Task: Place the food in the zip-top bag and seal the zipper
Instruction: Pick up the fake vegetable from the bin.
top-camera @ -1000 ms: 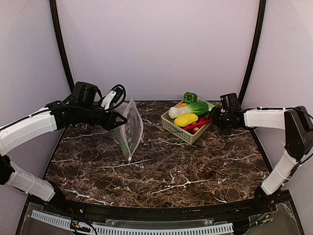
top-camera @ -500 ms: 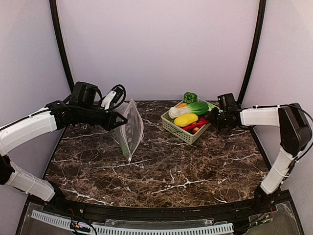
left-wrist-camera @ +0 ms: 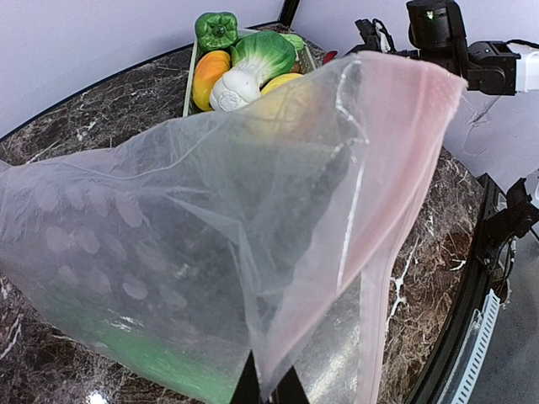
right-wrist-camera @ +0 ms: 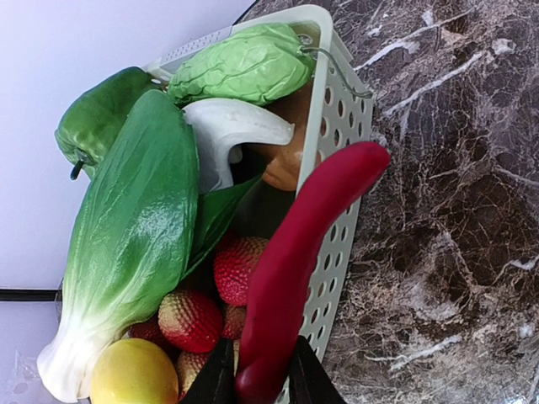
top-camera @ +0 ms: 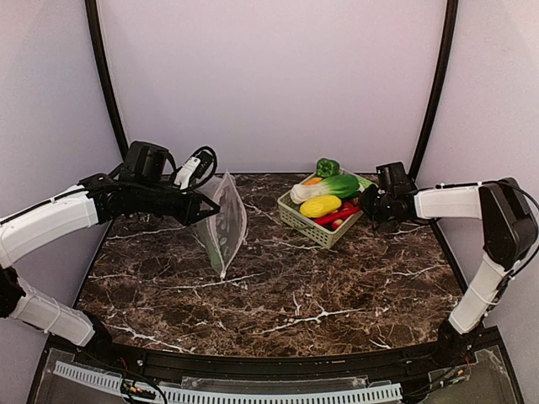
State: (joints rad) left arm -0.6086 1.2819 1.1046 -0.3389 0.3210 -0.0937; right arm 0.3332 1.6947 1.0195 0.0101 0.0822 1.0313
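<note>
One chili (right-wrist-camera: 295, 252) pinched in right pincer (right-wrist-camera: 261, 376).

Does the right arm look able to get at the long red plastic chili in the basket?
Probably yes: the right tool straddles the end of the long red plastic chili, which overhangs the pale lattice basket unobstructed.

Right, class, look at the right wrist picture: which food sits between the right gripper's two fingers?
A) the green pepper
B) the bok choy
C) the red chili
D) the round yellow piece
C: the red chili runs down between the two fingers of the right gripper, its far end leaning over the basket wall.
</note>
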